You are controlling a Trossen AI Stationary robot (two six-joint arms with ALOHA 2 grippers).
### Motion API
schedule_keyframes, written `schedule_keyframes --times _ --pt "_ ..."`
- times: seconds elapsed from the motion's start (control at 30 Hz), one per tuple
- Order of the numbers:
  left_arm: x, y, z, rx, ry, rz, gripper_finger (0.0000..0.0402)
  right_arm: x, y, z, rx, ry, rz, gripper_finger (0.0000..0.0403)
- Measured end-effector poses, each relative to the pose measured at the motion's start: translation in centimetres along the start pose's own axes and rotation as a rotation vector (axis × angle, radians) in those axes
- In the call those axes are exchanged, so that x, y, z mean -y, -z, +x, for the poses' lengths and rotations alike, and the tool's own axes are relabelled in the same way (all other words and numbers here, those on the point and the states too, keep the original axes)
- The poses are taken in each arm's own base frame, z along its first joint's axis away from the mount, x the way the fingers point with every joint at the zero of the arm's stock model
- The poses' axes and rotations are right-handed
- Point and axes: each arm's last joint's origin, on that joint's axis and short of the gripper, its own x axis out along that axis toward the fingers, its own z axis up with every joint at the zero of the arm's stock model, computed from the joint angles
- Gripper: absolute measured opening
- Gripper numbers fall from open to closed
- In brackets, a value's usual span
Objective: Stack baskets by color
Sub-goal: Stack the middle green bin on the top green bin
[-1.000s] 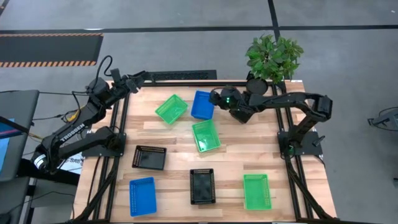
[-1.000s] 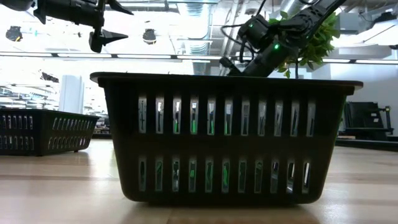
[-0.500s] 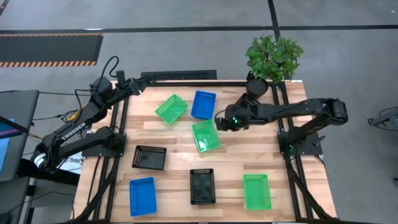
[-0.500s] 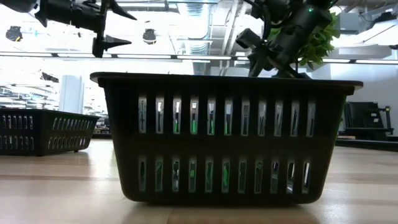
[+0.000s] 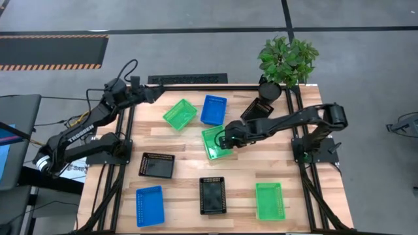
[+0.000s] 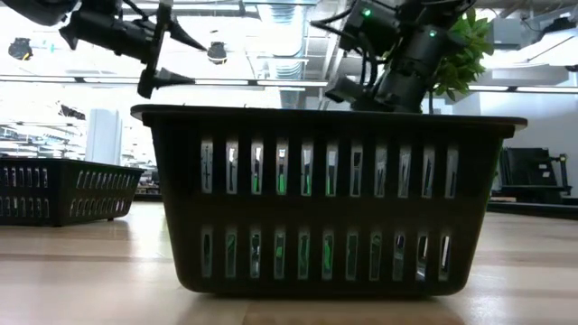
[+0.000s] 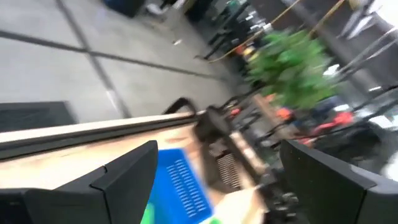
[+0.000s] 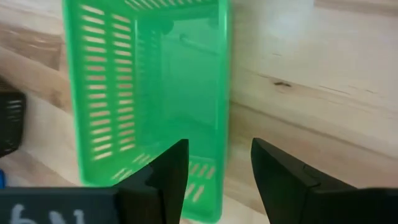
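Eight baskets show on the wooden table: green ones at the far middle [image 5: 179, 113], the centre [image 5: 216, 142] and the near right [image 5: 270, 200]; blue ones at the far middle [image 5: 213, 109] and near left [image 5: 149, 205]; black ones at the left [image 5: 157, 165], near middle [image 5: 212, 194] and far right. My right gripper [image 5: 221, 139] slants down over the centre green basket [image 8: 149, 93], open, its fingers standing either side of that basket's long side wall [image 8: 222, 124] without touching it. My left gripper [image 5: 159, 93] hangs open above the table's far left corner.
A potted green plant [image 5: 287, 60] stands at the far right corner. In the low view the near black basket [image 6: 325, 199] fills the front and hides the tabletop behind it. Bare wood lies right of the centre green basket [image 5: 261, 156].
My right gripper has swung from beside the far blue basket toward the table's near edge and the left, to the centre green basket, tipping to point more downward. My left gripper has sunk a little and tipped toward level. No basket has moved.
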Motion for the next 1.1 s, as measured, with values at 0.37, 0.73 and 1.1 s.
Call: schedule_keyframes --times 0.37,0.73,1.1 --pt "-3.2 2.4 1.2 -0.203 -0.342 0.082 0.0325 -0.6 -0.1 1.5 -0.039 0.035 0.020 0.0176" --pt "-4.6 3.3 2.6 -0.293 -0.394 0.068 0.0325 0.0 0.6 1.1 -0.112 0.105 0.051 0.0014" --pt "-5.0 3.2 2.7 -0.281 -0.441 0.113 0.0325 -1.0 1.6 -2.9 -0.109 -0.021 0.081 0.0013"
